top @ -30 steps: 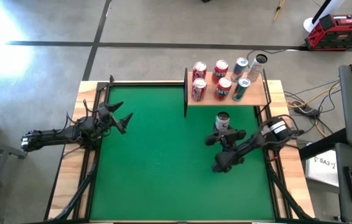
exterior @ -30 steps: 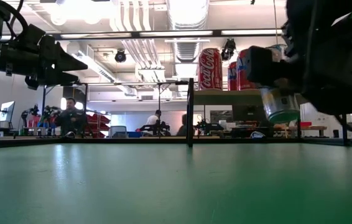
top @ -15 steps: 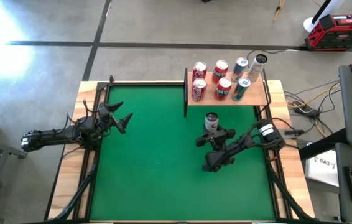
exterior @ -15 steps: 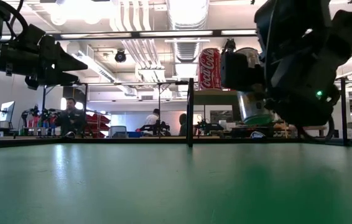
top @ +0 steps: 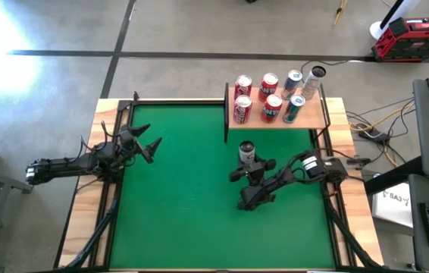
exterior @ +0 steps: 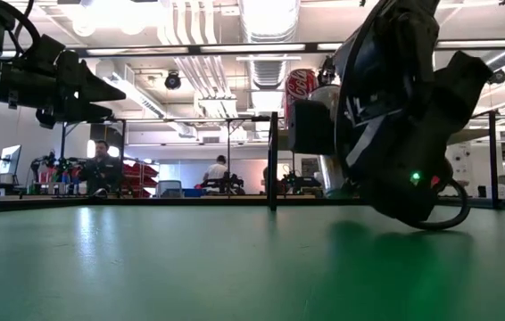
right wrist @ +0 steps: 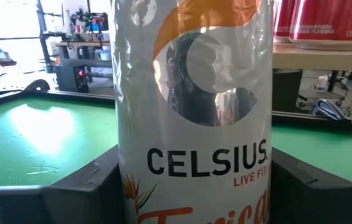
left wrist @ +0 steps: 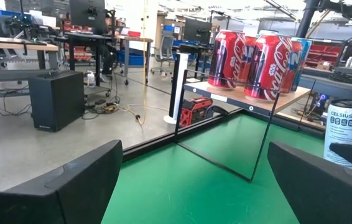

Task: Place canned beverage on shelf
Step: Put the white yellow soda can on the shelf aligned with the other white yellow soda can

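We're in a robotics lab or workshop here: bare concrete floor (top: 184, 30), exposed ceiling ducts (exterior: 266, 27) and strip lights overhead. Desks with monitors (left wrist: 88, 12), a red toolbox (top: 414, 36), and a seated person (exterior: 101, 169) at benches behind.

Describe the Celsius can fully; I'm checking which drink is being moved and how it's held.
The Celsius can is a slim, shiny silver-white can with black CELSIUS lettering, "LIVE FIT" in orange below, and an orange swirl logo above. It stands upright, clamped between the right gripper's dark fingers. In the high view it sits over the green table, just in front of the shelf, not yet on it. Whether its base touches the felt can't be told.
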`<state>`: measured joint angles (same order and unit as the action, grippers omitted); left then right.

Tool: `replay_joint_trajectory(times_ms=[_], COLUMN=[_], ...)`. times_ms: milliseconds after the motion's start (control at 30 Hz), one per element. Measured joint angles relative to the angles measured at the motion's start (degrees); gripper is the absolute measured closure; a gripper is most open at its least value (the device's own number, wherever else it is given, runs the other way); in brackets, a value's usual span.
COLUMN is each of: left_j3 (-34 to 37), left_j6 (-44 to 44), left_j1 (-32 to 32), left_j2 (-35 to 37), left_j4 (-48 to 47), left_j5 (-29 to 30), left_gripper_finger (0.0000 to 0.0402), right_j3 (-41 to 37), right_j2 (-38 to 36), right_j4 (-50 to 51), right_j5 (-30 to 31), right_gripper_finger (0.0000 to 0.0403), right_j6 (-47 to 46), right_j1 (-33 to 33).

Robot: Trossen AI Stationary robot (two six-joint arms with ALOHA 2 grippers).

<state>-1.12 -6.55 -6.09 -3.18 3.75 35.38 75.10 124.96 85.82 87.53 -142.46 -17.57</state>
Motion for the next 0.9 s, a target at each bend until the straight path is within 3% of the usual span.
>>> replay_joint_trajectory(times_ms=[900], left_j3=[0.0], left_j6=[0.0], left_j1=[0.0], left_j2=[0.0], left_j4=[0.0], left_j5=[0.0], left_gripper_finger=[0.0015], right_j3=[0.6], right_j2=[1.1], right_j4=[-7.6], right_j5=[-5.1], right_gripper_finger=[0.0140], right_j6=[3.1], right_j1=[0.4])
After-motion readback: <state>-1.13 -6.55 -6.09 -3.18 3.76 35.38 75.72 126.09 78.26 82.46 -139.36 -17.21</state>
